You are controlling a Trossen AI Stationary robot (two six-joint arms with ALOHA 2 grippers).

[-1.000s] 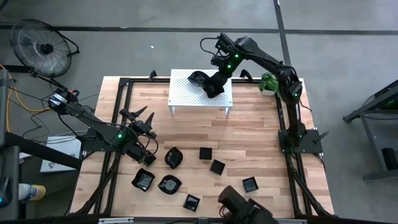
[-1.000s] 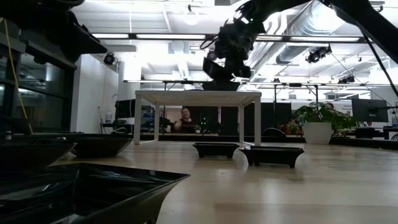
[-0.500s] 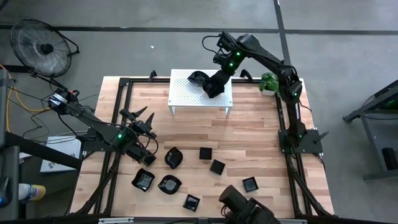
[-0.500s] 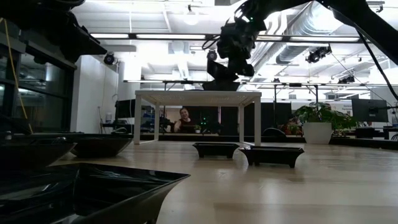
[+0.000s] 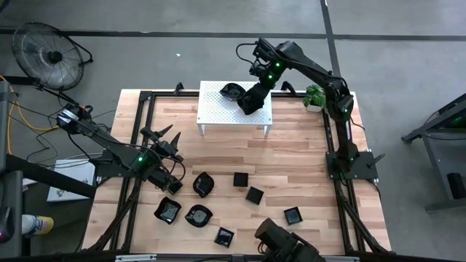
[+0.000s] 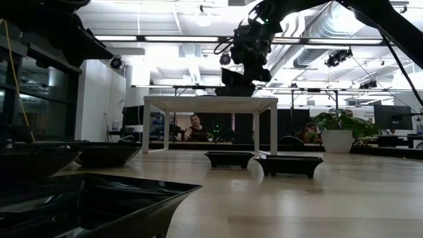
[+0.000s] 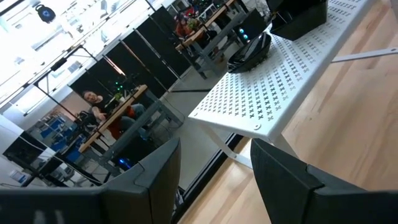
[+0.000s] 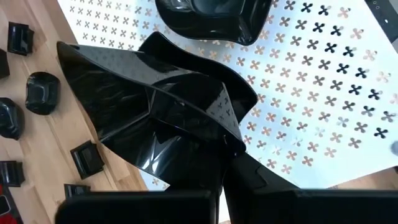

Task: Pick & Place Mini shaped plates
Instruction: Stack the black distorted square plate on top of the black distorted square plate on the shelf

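The right wrist view shows the right pincer (image 8: 214, 155) gripping a square plate (image 8: 149, 106).

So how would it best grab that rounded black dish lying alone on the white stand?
Probably by its raised rim, from above: the rounded dish sits upright and open on the white stand, too wide to span. The side away from the right gripper, which holds a square dish, looks freer.

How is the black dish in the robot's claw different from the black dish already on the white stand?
The square dish is pinched in the right claw, tilted over the white perforated stand; the rounded dish sits flat on the stand with nothing holding it. The held dish has straight edges and sharp corners; the resting one has a wavy, curved rim. Both are small, glossy and black.
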